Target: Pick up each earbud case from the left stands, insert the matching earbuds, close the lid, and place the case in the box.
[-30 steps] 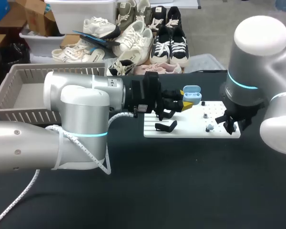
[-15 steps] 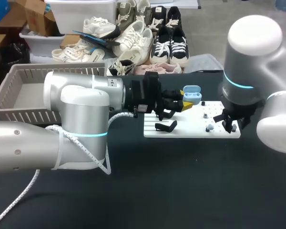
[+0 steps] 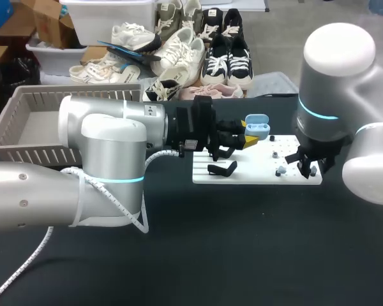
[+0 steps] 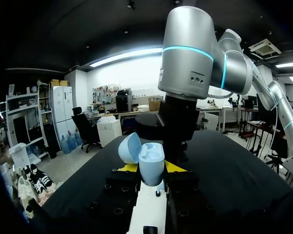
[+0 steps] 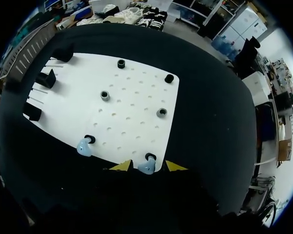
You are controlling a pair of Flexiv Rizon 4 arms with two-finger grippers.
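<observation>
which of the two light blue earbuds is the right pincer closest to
The light blue earbud between the right pincer's open yellow tips; the other earbud stands off to one side, outside them.

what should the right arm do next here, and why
Probably close the right claw on the light blue earbud and lift it. That earbud sits between the claw's open yellow tips on the white board, and the left claw holds the earbud case with its lid open, ready for it.
</observation>
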